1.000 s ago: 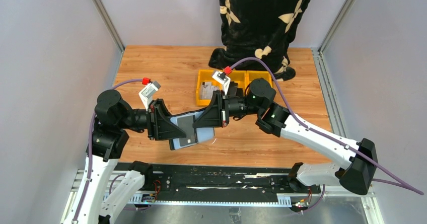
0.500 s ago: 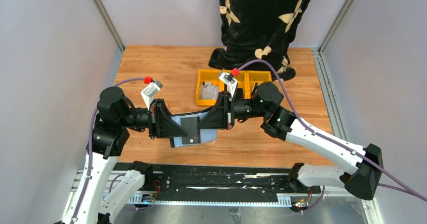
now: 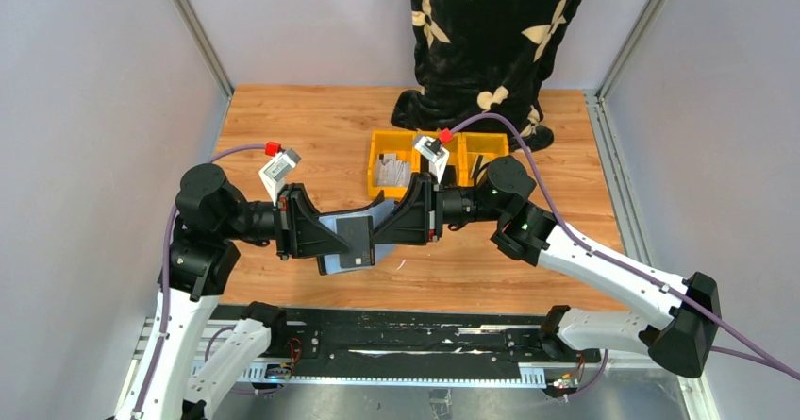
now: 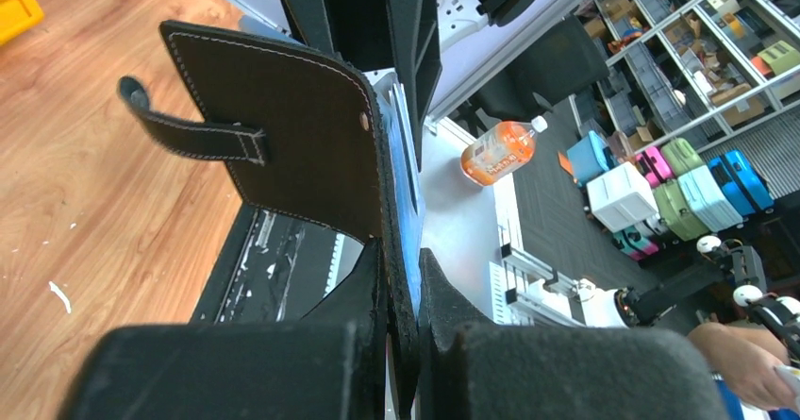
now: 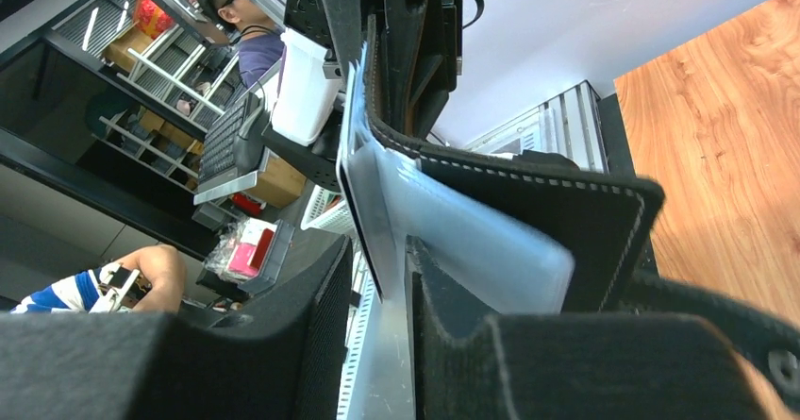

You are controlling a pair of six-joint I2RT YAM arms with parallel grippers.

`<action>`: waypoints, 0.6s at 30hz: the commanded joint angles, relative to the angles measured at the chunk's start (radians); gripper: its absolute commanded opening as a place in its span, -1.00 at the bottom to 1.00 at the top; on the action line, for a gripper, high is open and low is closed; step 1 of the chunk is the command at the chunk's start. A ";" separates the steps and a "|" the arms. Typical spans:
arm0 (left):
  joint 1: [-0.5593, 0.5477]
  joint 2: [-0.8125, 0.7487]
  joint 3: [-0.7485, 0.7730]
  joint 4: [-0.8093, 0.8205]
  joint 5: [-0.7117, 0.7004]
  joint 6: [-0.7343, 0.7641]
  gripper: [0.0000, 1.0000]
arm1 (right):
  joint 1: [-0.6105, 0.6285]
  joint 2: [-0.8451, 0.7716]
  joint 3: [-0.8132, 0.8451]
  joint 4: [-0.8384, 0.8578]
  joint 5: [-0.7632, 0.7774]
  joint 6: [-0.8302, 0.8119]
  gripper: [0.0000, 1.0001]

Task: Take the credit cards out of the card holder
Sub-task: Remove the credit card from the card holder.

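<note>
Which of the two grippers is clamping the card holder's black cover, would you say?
The left gripper: it pinches the edge of the card holder's black cover, whereas the right gripper is partly open.

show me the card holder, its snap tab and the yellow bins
card holder point(image 4: 311, 127), left wrist view, on its black outer flap
snap tab point(image 4: 193, 135), left wrist view, mid-strap
yellow bins point(image 3: 375, 167), top external view, left bin's outer wall
</note>
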 commanded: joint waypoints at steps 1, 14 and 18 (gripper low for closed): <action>-0.004 -0.011 0.039 0.070 0.012 -0.036 -0.99 | -0.001 0.011 0.003 0.036 -0.009 0.000 -0.44; -0.004 0.004 0.037 0.029 -0.056 -0.012 -0.97 | 0.016 0.030 0.042 0.008 -0.003 -0.032 -0.41; -0.004 0.000 0.041 0.024 -0.043 -0.009 -0.92 | 0.016 0.028 0.033 0.022 0.002 -0.036 -0.85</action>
